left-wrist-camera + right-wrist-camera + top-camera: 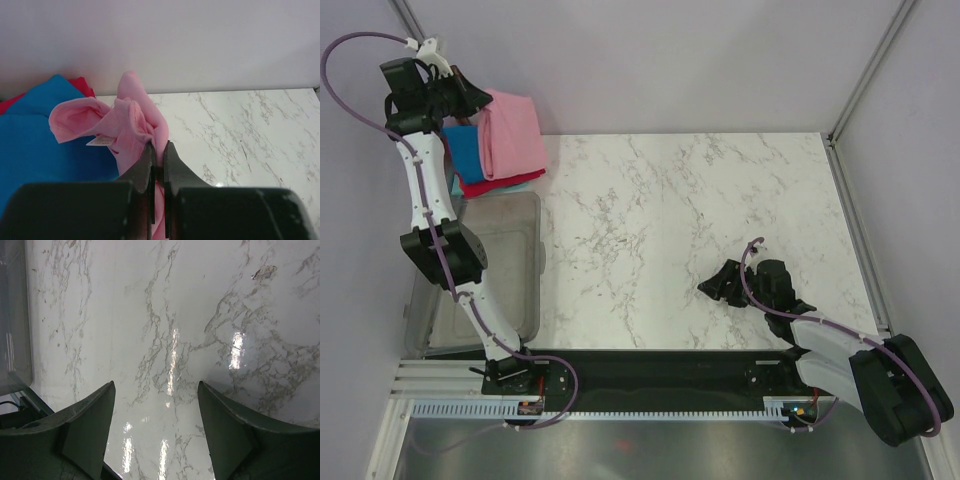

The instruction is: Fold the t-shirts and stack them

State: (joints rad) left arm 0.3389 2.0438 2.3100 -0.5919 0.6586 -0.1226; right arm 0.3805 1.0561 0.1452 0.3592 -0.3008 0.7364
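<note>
Two arms: your left arm (pixel 425 200) reaches to the far-left corner of the table (pixel 700 200); your right arm (pixel 830 345) lies low over the near-right part of the marble.
Left gripper (pixel 159 145): you have its fingers pressed together on a pinch of the pink t-shirt (pixel 132 115), with only a thin layer of cloth between the pads.
Pink t-shirt: you hold it by one bunched edge. A small white label (pixel 98 142) shows under the crumpled fold to the left of the fingers. The rest of the cloth spreads over the pile in the far-left corner.
Blue t-shirt (pixel 463 150): it lies directly under the pink one and shows at its left side.
Red t-shirt (pixel 485 187): it lies below the blue, and you see a strip of it at the pile's near edge.
Pale teal t-shirt (pixel 527 181): you see only a thin edge beside the red, at the bottom of the pile.
Right gripper (pixel 155 385): its fingers are spread wide and hold nothing, with bare marble beneath them. You cannot tell whether the tips touch the surface.
Clear tub (pixel 535 260): it stands along the table's left edge, just nearer to you than the pile, and your left arm passes above it.
</note>
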